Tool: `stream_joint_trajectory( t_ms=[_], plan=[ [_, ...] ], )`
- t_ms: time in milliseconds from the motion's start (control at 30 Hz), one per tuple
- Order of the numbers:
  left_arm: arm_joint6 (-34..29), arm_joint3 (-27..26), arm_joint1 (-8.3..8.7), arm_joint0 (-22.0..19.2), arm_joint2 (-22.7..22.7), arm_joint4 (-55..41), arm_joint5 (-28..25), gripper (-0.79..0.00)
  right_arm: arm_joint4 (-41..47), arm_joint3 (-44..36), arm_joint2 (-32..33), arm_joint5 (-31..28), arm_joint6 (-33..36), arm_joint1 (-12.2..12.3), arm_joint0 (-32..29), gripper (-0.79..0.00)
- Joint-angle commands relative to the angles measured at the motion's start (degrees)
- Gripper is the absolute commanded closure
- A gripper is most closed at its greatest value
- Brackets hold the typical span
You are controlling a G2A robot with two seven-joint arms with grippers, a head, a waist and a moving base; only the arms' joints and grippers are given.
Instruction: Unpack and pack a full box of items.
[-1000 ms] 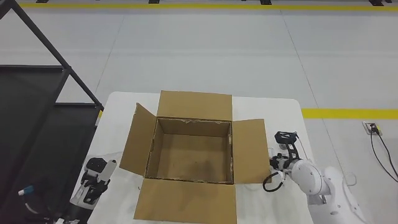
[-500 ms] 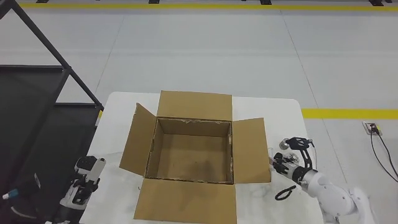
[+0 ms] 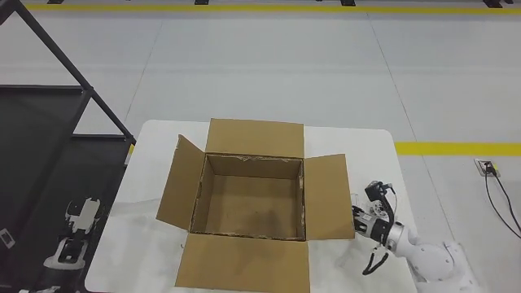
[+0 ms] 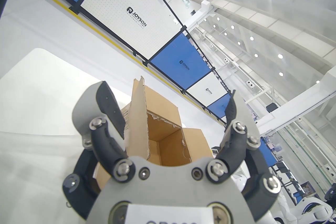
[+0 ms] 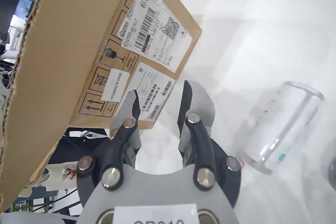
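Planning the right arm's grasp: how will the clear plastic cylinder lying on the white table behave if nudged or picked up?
The clear plastic cylinder lies on its side, so a nudge would probably roll it. Its thin transparent wall suggests it is light and perhaps slippery in the right gripper.

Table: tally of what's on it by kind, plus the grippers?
Open brown cardboard box: 1
Clear plastic cylindrical container: 1
Round silvery items: 2
Grippers, both open and empty: 2 (left gripper, right gripper)
Total: 6
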Motion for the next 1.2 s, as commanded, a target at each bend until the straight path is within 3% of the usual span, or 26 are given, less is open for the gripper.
stream_joint_trajectory(
  t_ms=[0,300,867,933,967,1033,1100,1167],
  plan=[
    [0.1,-0.1,-0.04,0.0,-0.1,0.0,-0.1,-0.785,0.6,2.3,-1.3,-2.7,-1.9,-0.1,0.9,-0.342],
    [0.4,-0.9,-0.22,0.3,0.1,0.5,-0.1,-0.785,-0.2,7.8,-7.5,-9.1,-10.5,-1.0,4.3,-0.357],
    [1.3,-0.5,-0.59,1.6,-2.8,-2.1,-1.3,-0.785,-6.5,8.9,-15.5,-1.0,-16.1,-2.2,10.0,-0.388],
    [1.2,-0.4,-0.62,1.7,-3.1,-2.3,-1.4,-0.785,-7.0,8.5,-15.2,0.0,-16.9,-2.1,9.6,-0.431],
    [1.2,-0.4,-0.64,1.7,-3.2,-2.4,-1.5,-0.785,-7.6,8.1,-14.8,0.3,-17.2,-1.9,9.2,-0.557],
    [1.0,-0.3,-0.66,1.6,-3.3,-2.5,-1.6,-0.785,-9.3,6.5,-13.4,0.4,-18.3,-1.4,7.5,-0.723],
    [0.9,-0.2,-0.69,1.5,-3.3,-2.6,-1.5,-0.785,-11.3,4.1,-11.5,2.6,-19.2,-0.9,5.0,-0.785],
    [0.5,-0.2,-0.69,1.4,-3.4,-2.5,-1.5,-0.785,-13.0,0.4,-9.5,5.8,-19.0,-0.3,2.2,-0.785]
  ],
)
